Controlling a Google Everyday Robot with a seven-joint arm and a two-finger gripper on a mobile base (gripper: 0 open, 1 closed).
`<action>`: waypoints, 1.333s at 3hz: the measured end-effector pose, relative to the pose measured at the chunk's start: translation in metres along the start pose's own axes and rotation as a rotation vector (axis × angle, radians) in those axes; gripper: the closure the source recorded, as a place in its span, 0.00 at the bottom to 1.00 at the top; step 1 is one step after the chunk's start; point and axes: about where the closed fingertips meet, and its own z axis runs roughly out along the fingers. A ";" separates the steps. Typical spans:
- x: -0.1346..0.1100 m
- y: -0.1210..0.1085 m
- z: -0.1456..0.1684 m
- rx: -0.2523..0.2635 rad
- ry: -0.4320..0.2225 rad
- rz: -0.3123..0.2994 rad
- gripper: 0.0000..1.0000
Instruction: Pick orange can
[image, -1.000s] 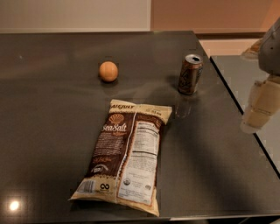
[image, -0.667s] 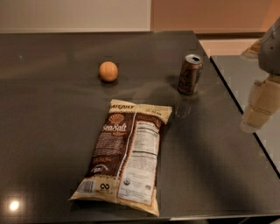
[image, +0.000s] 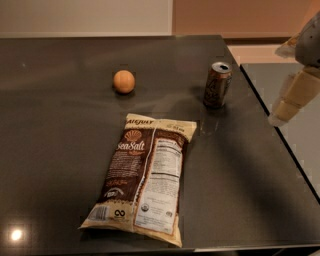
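The orange can (image: 218, 84) stands upright on the dark table (image: 60, 150), toward the back right, near the table's right edge. It is brownish-orange with a silver top and pull-tab. My gripper (image: 292, 97) is at the far right edge of the view, beige and pale, hanging to the right of the can and clearly apart from it, over the neighbouring surface. It holds nothing that I can see.
A round orange fruit (image: 124, 81) lies left of the can. A large brown and cream chip bag (image: 145, 175) lies flat in the front middle. A second dark surface (image: 300, 145) adjoins the table on the right.
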 end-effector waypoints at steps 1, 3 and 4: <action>0.001 -0.031 0.011 0.027 -0.044 0.044 0.00; -0.007 -0.079 0.044 0.057 -0.147 0.127 0.00; -0.017 -0.090 0.072 0.034 -0.172 0.160 0.00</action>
